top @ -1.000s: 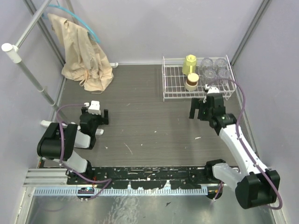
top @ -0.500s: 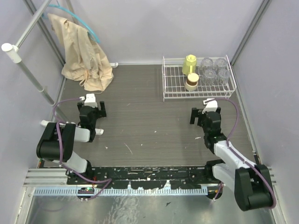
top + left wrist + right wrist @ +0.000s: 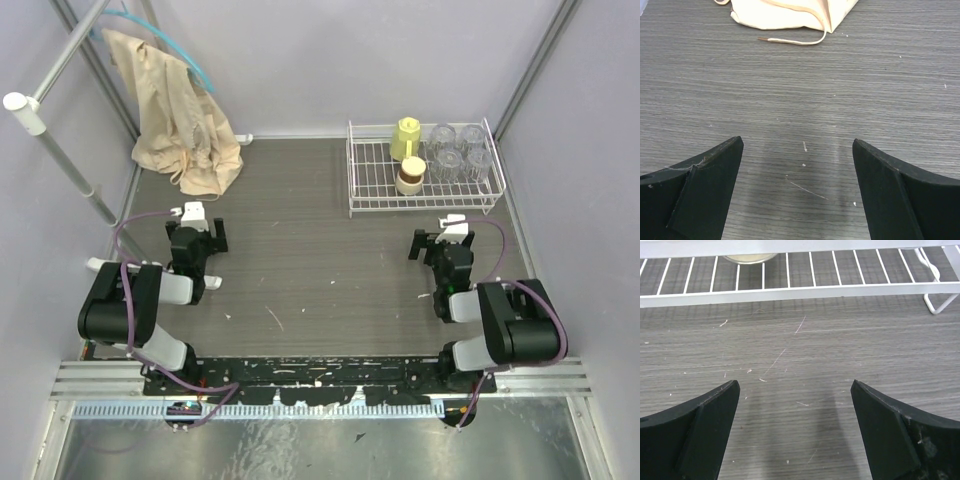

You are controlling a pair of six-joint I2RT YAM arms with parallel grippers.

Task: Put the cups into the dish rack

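Near side: two grippers, both low over the table (image 3: 310, 255). The left gripper (image 3: 198, 230) has its jaws spread wide with nothing between them. The right gripper (image 3: 442, 240) is likewise wide and empty.

Far right: one dish rack (image 3: 372, 178) with six cups inside. They are four clear tumblers (image 3: 449, 160) in a two-by-two block, one yellow mug (image 3: 406, 135), and one brown cup (image 3: 411, 176) just nearer than the mug. The right wrist view gives only the rack's front wires and one pale cup base (image 3: 745, 258), cut off at the top; which cup, cannot tell.

Far left: one beige cloth (image 3: 185, 130). The left wrist view catches its hem and a loose strap (image 3: 795, 41), too small to make out from above.
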